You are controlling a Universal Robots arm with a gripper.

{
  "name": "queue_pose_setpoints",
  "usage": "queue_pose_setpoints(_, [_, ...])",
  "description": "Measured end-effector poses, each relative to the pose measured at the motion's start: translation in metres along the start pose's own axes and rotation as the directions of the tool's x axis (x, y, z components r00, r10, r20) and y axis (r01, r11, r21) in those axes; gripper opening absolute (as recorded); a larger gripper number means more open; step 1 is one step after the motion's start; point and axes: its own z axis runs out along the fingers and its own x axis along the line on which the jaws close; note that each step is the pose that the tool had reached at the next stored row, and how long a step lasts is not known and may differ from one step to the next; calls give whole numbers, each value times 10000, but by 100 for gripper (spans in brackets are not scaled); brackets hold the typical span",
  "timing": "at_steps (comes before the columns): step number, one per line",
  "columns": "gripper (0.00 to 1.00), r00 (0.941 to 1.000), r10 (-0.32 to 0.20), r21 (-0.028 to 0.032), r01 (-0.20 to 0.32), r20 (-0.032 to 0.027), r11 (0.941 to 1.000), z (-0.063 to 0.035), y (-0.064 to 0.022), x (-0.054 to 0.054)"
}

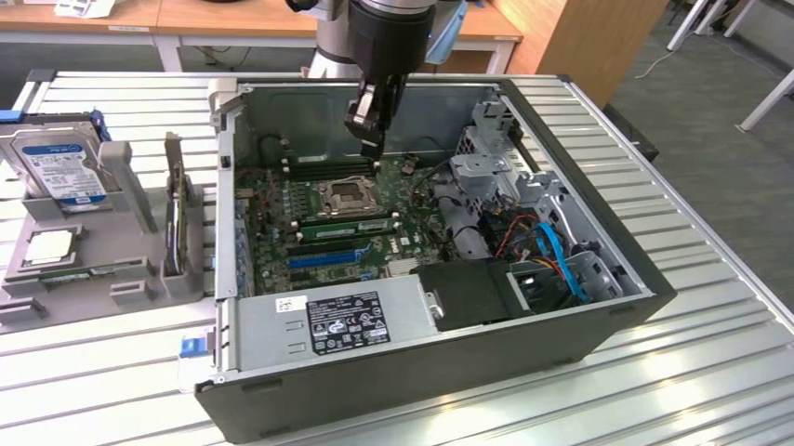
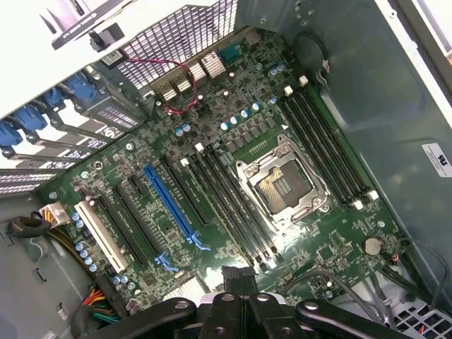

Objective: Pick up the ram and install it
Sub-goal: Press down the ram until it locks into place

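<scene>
In the exterior view my gripper (image 1: 368, 141) hangs high over the open computer case (image 1: 596, 325), well above the motherboard. Its fingers are shut and nothing shows between them. What looks like the ram (image 1: 81, 273), a long narrow green stick, lies in the grey holder (image 1: 137, 293) at the exterior view's left, outside the case. From the wrist, the shut fingertips (image 2: 239, 277) point down at the motherboard, with the black memory slots (image 2: 233, 205) and the empty socket (image 2: 282, 185) beneath.
The holder also carries a silver hard drive with a blue-white label (image 1: 56, 167) and a square silver processor chip (image 1: 50, 246). In the case sit a power supply (image 1: 335, 321), a drive cage (image 1: 490, 177) and blue and red cables (image 1: 552, 251). The case stands on a ribbed metal table (image 1: 694, 372).
</scene>
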Motion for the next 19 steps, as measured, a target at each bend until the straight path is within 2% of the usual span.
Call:
queue_pose_setpoints(7, [10, 10000, 71, 2, -71, 0, 10000, 0, 0, 0])
queue_pose_setpoints(11, [10, 9986, 529, 18, -529, 5, 9986, 0, 0, 0])
queue_pose_setpoints(15, [10, 9938, 1111, 38, -1111, 13, 9938, 1, 0, 0])
queue_pose_setpoints(19, [10, 9848, 1734, 60, -1734, 21, 9848, 2, 0, 0])
